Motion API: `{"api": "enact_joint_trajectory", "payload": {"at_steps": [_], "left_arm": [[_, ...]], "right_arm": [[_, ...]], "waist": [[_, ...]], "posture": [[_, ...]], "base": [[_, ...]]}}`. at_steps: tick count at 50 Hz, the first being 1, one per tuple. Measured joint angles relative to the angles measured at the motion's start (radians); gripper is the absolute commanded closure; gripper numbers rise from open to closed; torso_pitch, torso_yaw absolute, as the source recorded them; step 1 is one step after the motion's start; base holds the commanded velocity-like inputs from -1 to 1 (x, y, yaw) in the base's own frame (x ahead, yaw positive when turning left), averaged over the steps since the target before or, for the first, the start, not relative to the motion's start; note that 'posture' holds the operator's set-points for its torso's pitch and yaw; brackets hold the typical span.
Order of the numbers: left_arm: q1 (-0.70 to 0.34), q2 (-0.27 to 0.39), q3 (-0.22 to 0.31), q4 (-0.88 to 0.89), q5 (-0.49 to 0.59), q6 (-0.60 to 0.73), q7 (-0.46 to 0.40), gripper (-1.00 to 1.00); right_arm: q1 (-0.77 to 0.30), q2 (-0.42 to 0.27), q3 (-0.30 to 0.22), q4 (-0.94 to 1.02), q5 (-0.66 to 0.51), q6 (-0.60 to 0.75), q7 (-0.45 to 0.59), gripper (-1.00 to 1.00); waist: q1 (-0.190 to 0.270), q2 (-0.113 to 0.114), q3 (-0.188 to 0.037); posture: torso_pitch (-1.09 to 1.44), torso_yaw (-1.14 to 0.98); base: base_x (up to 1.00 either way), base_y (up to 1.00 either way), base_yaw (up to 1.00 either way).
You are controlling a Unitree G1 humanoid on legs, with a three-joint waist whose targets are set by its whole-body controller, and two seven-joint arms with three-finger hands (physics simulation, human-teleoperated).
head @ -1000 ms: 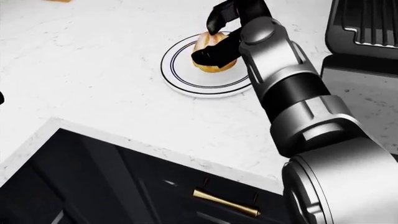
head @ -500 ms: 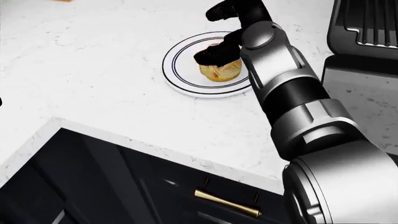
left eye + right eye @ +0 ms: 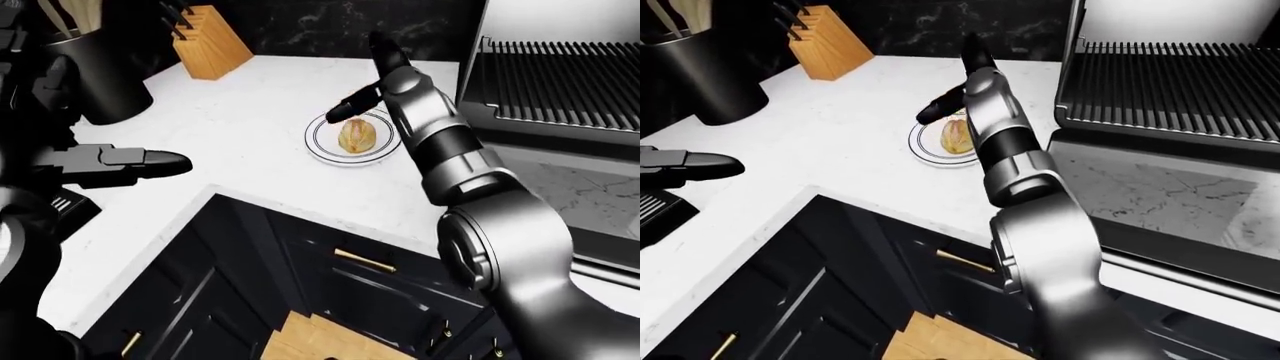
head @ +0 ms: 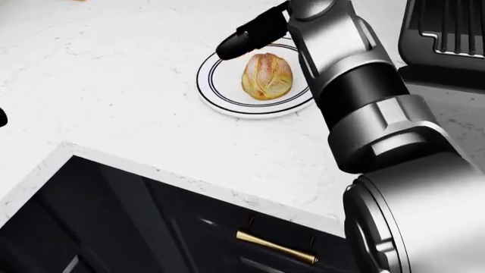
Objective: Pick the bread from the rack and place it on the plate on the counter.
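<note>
A golden bread roll [image 4: 266, 75] lies by itself on the white plate [image 4: 220, 94] with dark rim lines, on the white marble counter [image 4: 114, 85]. My right hand [image 3: 366, 82] hovers just above the plate, open, its black fingers [image 4: 246, 35] spread and clear of the bread. In the head view most of the hand is cut off at the top edge, and the silver forearm [image 4: 356, 85] covers the plate's right rim. My left hand [image 3: 150, 163] is held out far to the left with its fingers straight, holding nothing.
The ribbed dark rack [image 3: 560, 90] stands at the right of the counter. A wooden knife block [image 3: 210, 41] and a black utensil pot [image 3: 95, 75] sit at the upper left. Dark cabinets with a gold handle [image 4: 274, 247] lie below the counter corner.
My right hand has let go of the bread and lifted up and away from it. The roll now rests uncovered on the plate.
</note>
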Motion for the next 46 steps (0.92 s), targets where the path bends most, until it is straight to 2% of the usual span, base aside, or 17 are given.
{"api": "enact_joint_trajectory", "payload": {"at_steps": [7, 11, 20, 35, 46], "left_arm": [[0.01, -0.011, -0.015, 0.001, 0.016, -0.007, -0.006, -1.0], [0.009, -0.015, -0.021, 0.002, 0.028, -0.006, -0.01, -1.0], [0.004, -0.02, -0.026, 0.003, 0.05, -0.002, -0.028, -1.0], [-0.02, -0.019, -0.03, 0.011, 0.073, 0.002, -0.046, -1.0], [0.004, -0.034, -0.039, 0.02, 0.093, -0.023, -0.055, -1.0]], "right_arm": [[-0.055, 0.007, 0.004, -0.089, 0.016, 0.031, 0.026, -1.0], [-0.053, 0.016, -0.005, -0.218, 0.047, 0.09, 0.046, -1.0], [-0.006, 0.026, 0.002, -0.67, 0.151, 0.397, 0.073, -1.0], [0.029, 0.004, 0.023, -1.232, 0.242, 0.846, 0.074, -1.0], [0.108, 0.003, 0.017, -1.446, 0.252, 0.995, 0.054, -1.0]], "waist": [[0.0, -0.003, 0.001], [0.002, -0.005, 0.004], [0.008, -0.013, 0.014], [0.015, -0.022, 0.024], [0.018, -0.026, 0.024]], "posture": [[0.0, 0.69], [0.0, 0.69], [0.0, 0.69], [0.0, 0.69], [0.0, 0.69]], "base": [[0.0, 0.0, 0.0], [0.0, 0.0, 0.0], [0.0, 0.0, 0.0], [0.0, 0.0, 0.0], [0.0, 0.0, 0.0]]}}
